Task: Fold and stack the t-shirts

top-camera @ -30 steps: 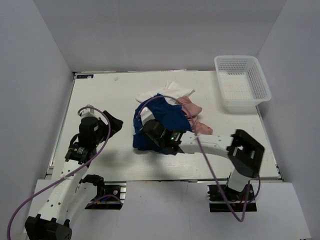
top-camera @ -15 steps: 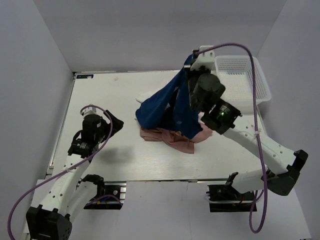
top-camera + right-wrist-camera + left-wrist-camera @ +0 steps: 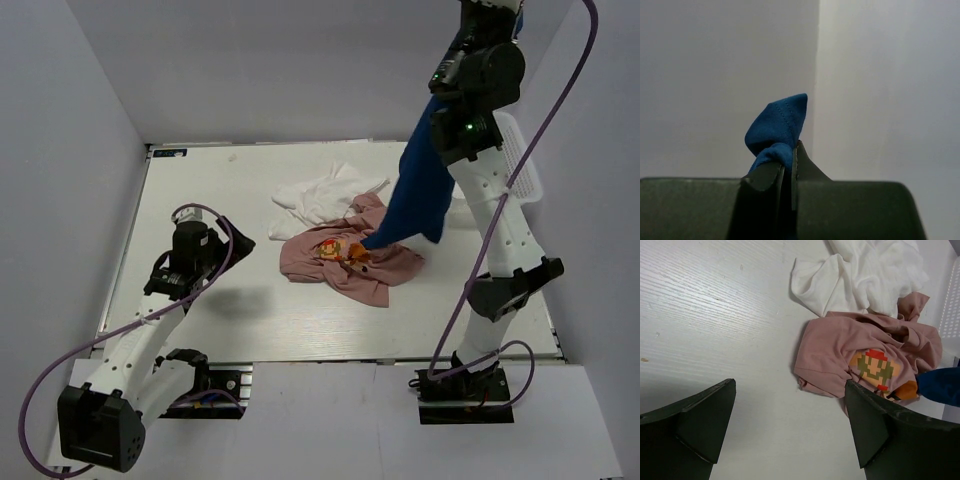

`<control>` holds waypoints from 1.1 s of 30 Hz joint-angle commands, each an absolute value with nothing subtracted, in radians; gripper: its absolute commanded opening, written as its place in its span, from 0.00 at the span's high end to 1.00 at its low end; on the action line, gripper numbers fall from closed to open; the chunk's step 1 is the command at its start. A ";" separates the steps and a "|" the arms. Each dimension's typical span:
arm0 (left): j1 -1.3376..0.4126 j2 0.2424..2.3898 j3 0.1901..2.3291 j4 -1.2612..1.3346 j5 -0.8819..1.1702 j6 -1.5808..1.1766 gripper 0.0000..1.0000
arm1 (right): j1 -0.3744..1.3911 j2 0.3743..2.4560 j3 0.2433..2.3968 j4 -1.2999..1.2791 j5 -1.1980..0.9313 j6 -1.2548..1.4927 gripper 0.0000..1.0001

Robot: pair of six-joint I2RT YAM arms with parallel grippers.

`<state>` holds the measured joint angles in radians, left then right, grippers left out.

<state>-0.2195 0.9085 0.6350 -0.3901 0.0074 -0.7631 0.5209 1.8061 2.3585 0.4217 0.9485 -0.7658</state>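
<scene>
Right gripper (image 3: pixel 790 160): jaws pinched together on a corner of the navy t-shirt (image 3: pixel 415 190), with a fold of blue cloth bunched above the fingertips in the wrist view. The arm is raised high over the far right of the table (image 3: pixel 220 180), so the garment hangs full length as a narrow, twisted column. Its lower end reaches the pink t-shirt (image 3: pixel 330 262); whether the two touch cannot be told.

Left gripper (image 3: pixel 790 430): fingers spread wide and empty, poised above bare table to the left of the pile.

The pink t-shirt lies crumpled near the table's centre with its yellow-orange print (image 3: pixel 871 369) facing up. The white t-shirt (image 3: pixel 318 198) lies rumpled just beyond it, and their edges overlap.

Progress: judged early. No garment is folded and no stack exists. One shirt has been lifted clear of the heap, presumably for laying flat. Spreading, folding and stacking of all three are yet to be done.
</scene>
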 commanded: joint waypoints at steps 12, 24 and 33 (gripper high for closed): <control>-0.221 0.928 0.640 -0.345 0.021 -0.715 0.00 | 0.013 1.963 2.410 0.719 0.618 -0.378 1.00; -0.221 0.954 0.621 -0.265 0.012 -0.724 0.00 | -0.127 2.048 2.352 0.660 0.289 -0.267 1.00; -0.230 0.977 0.621 -0.299 0.023 -0.733 0.00 | -0.129 2.049 1.879 0.549 0.340 -0.143 1.00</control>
